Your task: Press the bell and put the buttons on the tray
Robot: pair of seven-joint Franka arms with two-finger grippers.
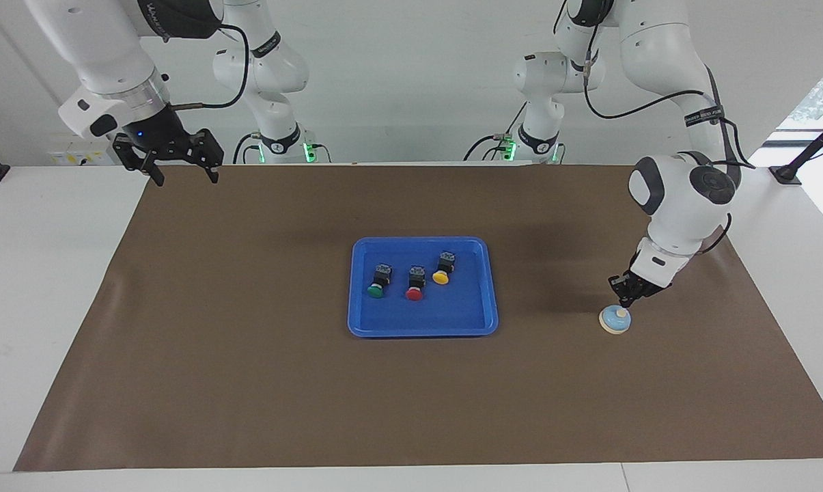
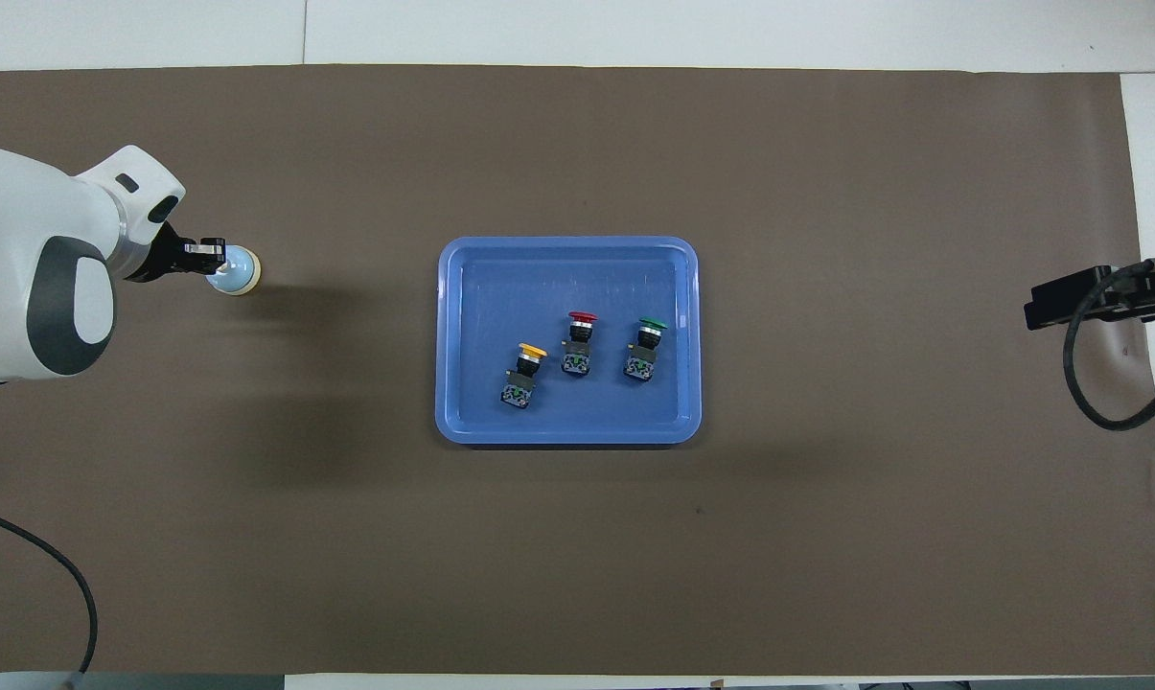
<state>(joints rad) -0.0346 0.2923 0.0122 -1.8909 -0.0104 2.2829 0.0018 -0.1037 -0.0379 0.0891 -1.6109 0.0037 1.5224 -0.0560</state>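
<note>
Facing view: light-blue bell on the brown mat, toward the left arm's end of the table, well apart from the tray. Left gripper right at its cream knob, fingertips pinched shut with nothing between them, tips touching the knob or a hair above it; contact too close to call. Seen overhead, same gripper covering the edge of the bell.

Outward from there: bright-blue tray mid-table, carrying all three push-button switches lying on their sides, apart from one another. Yellow button closest to the bell's end and nearest the robots, red button in the middle, green button toward the right arm's end.

Right gripper up in the air over the middle of the mat's edge at its own end, jaws spread open, empty, waiting.

Progress, judged from the layout: button-placing part apparently finished, none left on the mat. Bell press apparently the one step in hand, either just starting or under way; no way to confirm a ring.
</note>
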